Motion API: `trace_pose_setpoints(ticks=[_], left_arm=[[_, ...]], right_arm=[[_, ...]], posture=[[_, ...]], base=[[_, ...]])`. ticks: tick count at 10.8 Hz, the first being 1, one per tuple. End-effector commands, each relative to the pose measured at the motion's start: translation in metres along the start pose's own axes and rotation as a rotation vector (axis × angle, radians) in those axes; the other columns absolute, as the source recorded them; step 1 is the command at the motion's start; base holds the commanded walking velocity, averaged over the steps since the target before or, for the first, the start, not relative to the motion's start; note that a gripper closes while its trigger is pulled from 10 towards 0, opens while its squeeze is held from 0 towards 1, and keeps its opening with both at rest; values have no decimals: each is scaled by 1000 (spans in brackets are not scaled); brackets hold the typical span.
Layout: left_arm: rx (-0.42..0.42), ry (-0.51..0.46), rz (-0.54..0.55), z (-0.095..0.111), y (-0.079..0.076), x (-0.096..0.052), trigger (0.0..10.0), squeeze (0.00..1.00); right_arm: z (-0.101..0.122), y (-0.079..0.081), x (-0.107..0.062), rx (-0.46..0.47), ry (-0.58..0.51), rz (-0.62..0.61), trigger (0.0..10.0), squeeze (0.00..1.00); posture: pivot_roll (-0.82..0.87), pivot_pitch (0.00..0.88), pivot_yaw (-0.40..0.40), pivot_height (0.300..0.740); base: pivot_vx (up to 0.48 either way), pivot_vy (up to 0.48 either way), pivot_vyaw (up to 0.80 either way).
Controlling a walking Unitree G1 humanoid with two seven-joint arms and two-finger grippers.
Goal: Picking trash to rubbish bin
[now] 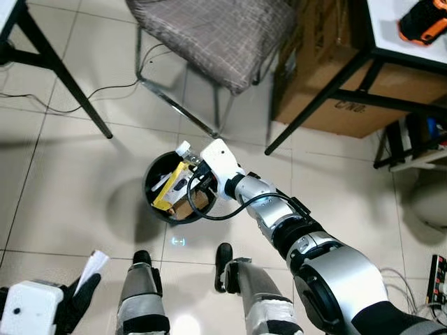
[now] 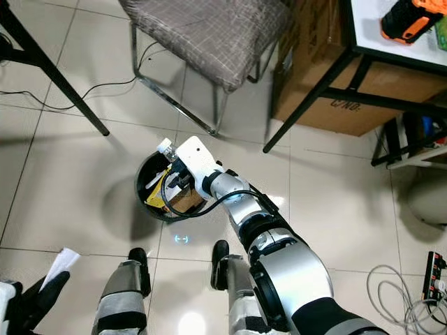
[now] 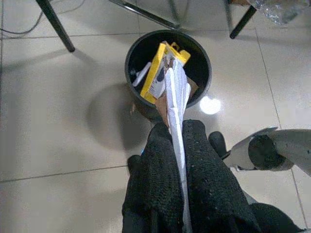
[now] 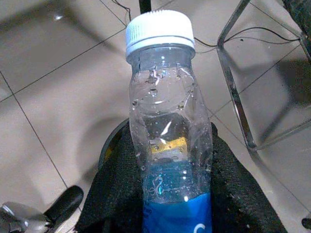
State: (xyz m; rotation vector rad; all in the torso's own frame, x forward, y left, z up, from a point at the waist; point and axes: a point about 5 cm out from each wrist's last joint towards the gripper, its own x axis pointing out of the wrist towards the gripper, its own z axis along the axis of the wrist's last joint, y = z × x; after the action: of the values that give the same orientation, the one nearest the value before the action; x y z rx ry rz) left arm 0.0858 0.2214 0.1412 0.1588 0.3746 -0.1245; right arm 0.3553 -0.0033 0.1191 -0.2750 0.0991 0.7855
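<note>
Two end effectors clamped: right on bottle, left on paper.

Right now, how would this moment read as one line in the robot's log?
right end effector: holds bottle over bin | left end effector: holds paper, low | bin: yellow box inside

A chair with a grey checked seat and chrome legs stands on a pale tiled floor. Beside it, a cardboard box sits under a black-legged counter carrying an orange and black device. Thin cables trail across the tiles.
</note>
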Motion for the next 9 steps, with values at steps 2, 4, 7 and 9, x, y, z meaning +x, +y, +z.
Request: trace_pose_setpoints(ticks=[2, 4, 7, 9], left_arm=[[-13, 60, -24, -3, -2, -5, 10000, 0], [-29, 77, -22, -7, -4, -11, 10000, 0], [-38, 68, -53, -5, -11, -5, 10000, 0], [-33, 69, -51, -5, -10, -5, 10000, 0]], right_arm=[[-6, 20, 4, 56, 22, 36, 10000, 0], [-6, 22, 5, 53, 23, 47, 10000, 0], [-2, 22, 6, 53, 7, 52, 10000, 0], [4, 17, 7, 107, -37, 31, 10000, 1000]], posture=[[398, 474, -177, 740], [387, 476, -177, 740], [373, 482, -177, 740], [375, 482, -175, 740]], base=[[0, 0, 0], [0, 0, 0], [0, 0, 0], [0, 0, 0]])
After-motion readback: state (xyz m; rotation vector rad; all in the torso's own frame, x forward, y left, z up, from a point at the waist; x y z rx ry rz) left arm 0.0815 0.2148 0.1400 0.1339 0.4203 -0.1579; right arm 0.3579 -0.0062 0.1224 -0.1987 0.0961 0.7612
